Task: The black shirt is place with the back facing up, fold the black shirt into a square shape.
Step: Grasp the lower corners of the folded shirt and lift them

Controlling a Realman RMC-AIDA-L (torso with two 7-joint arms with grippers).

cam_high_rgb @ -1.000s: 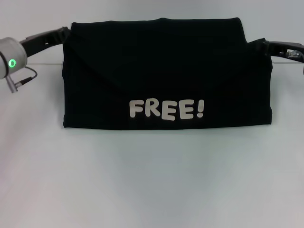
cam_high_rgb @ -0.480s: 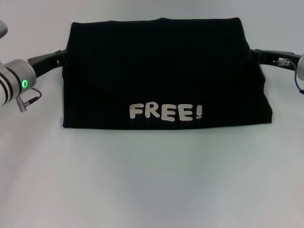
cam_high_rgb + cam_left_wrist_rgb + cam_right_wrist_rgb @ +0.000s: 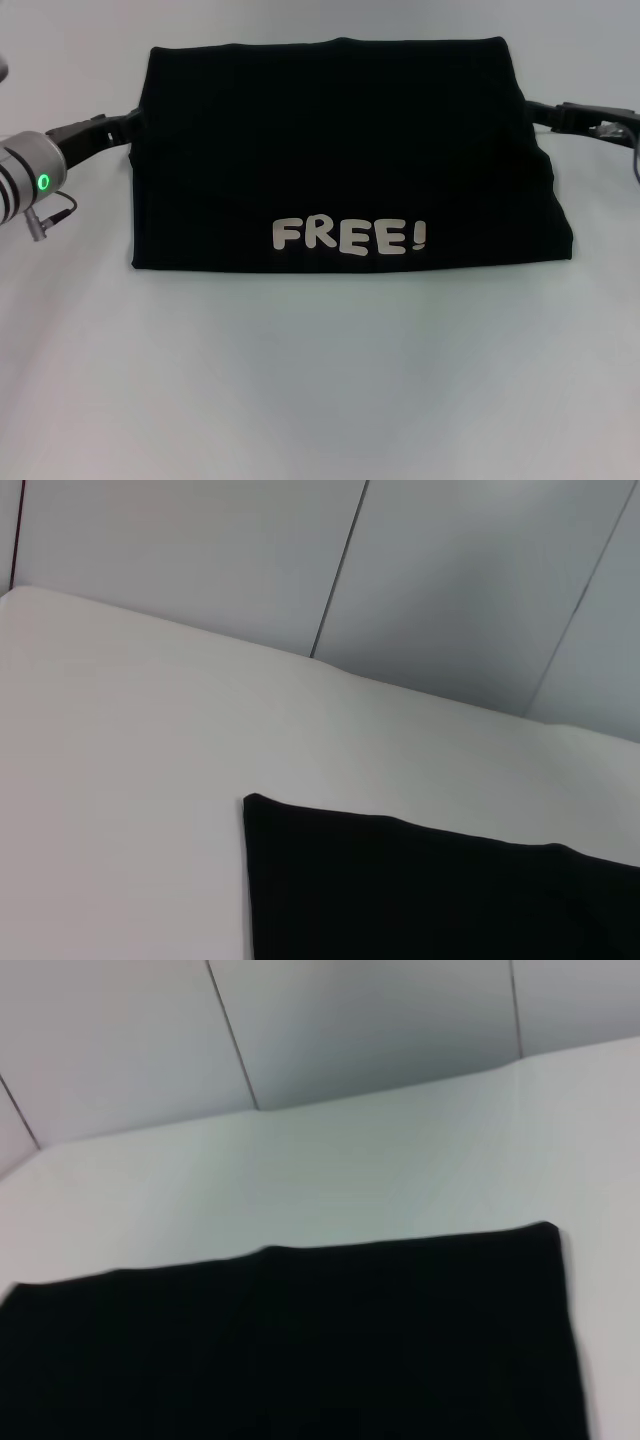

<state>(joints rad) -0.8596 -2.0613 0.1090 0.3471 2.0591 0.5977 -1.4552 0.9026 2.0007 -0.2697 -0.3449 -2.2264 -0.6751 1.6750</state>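
Observation:
The black shirt lies flat on the white table as a wide folded rectangle, its cream "FREE!" lettering facing up near the front edge. My left gripper sits low at the shirt's left edge, about level with its upper half. At the right edge, near the far corner, is my right gripper. The left wrist view shows a far corner of the shirt lying on the table. The shirt's far edge fills the lower part of the right wrist view.
The white table stretches wide in front of the shirt. Grey wall panels stand behind the table's far edge. A cable hangs from the left wrist.
The left arm has come down a little at the shirt's left side, and the right arm has barely moved. The shirt has settled flat and kept its folded shape.

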